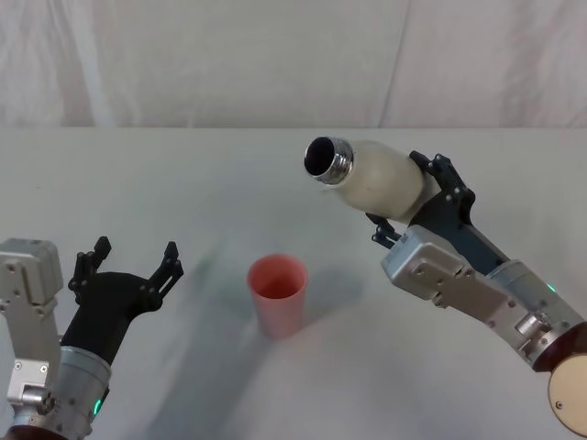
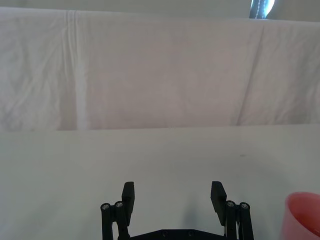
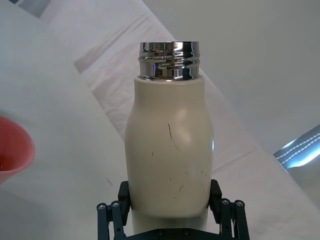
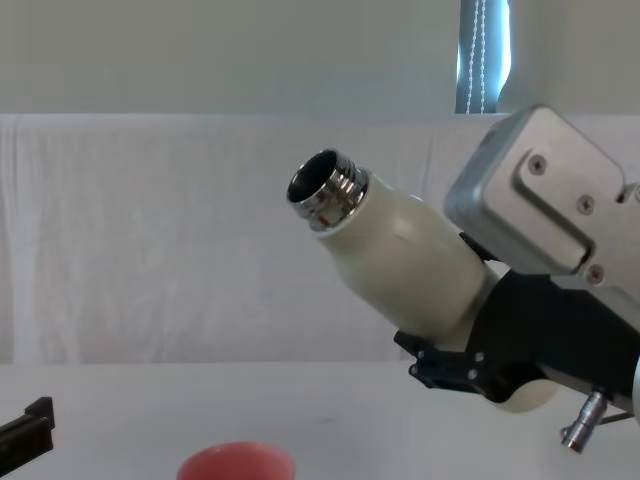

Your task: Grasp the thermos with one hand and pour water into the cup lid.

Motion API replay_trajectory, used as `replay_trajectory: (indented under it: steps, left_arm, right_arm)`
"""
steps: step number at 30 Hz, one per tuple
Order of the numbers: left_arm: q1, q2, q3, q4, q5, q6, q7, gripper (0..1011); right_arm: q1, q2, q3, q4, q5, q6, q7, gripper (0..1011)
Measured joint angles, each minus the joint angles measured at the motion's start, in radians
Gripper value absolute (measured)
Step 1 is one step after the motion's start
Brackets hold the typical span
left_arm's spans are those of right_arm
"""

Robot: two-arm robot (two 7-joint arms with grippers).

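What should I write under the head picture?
Right tool tilts the open thermos above the pink cup lid.

One thermos (image 1: 376, 179), one cup lid (image 1: 277, 293) and two pincers: left pincer (image 1: 130, 261), right pincer (image 1: 417, 197).

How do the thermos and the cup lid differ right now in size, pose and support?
The thermos is the larger, cream-white with a steel neck; the cup lid is small and pink. The thermos is tilted in the air, mouth pointing toward the robot's left, while the cup lid stands upright. The right gripper clamps the thermos's base, whereas the cup lid rests on the table, untouched, with the open left gripper beside it. Both have open mouths.
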Motion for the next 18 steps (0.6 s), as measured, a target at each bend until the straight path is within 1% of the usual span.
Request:
replay_trajectory:
  steps: [16, 18]
  left_arm:
    - [0.0, 0.0, 0.0, 0.0, 0.0, 0.0, 0.0, 1001]
    - [0.0, 0.0, 0.0, 0.0, 0.0, 0.0, 0.0, 1001]
  right_arm:
    - [-0.011, -0.005, 0.022, 0.001, 0.068, -0.033, 0.008, 957]
    - [-0.015, -0.007, 0.028, 0.002, 0.088, -0.043, 0.01, 957]
